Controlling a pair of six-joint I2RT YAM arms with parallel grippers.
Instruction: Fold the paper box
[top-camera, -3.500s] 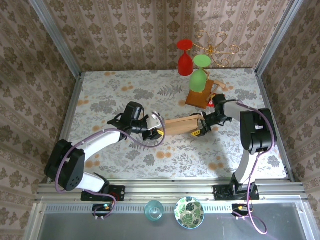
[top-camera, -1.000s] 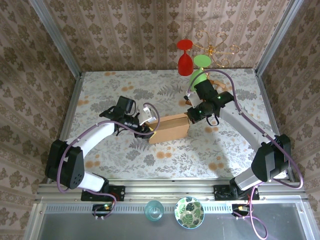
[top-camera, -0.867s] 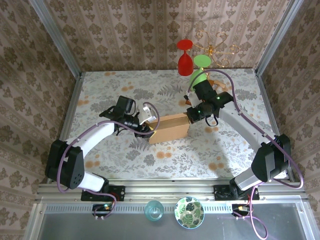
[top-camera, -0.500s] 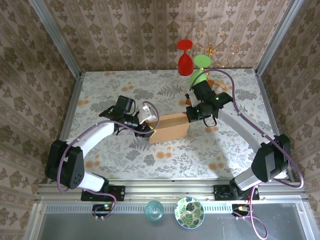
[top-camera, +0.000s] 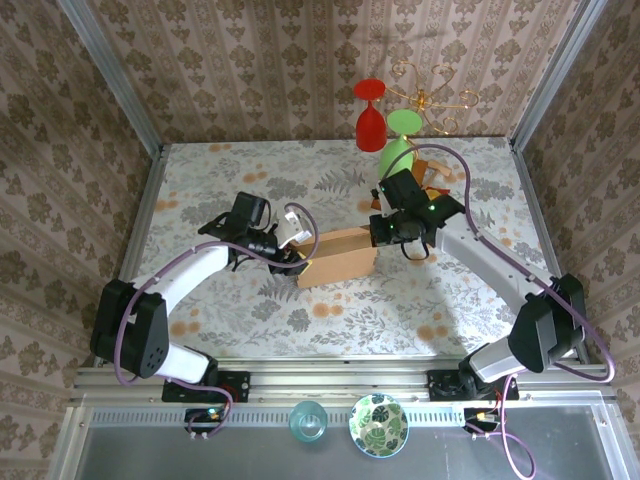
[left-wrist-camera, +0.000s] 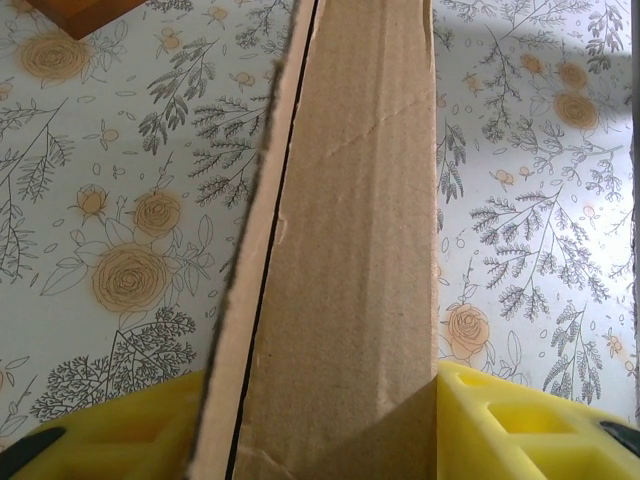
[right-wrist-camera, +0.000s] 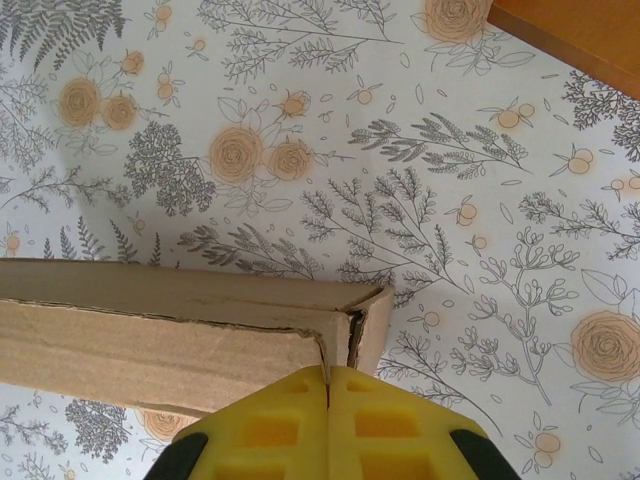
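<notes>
One creased brown cardboard paper box (top-camera: 338, 256) lies on the flowered surface (top-camera: 250, 180); yellow left fingers (left-wrist-camera: 530, 430) pinch it, right fingers (right-wrist-camera: 270, 425) pressed together.

From high above and behind the arm bases, looking down and forward over the whole table (top-camera: 220, 180), far enough back to take in both arms and the papered walls. From the left wrist, very near, peering along the length of the paper box (left-wrist-camera: 350, 250) past the left tool (left-wrist-camera: 320, 440). From the right wrist, just as near, facing down past the right tool (right-wrist-camera: 328, 405) onto the box's end corner. Shared across all three: the box and the floral table round it. At the top edge of both wrist views, a corner of the wooden stand (left-wrist-camera: 85, 12).
</notes>
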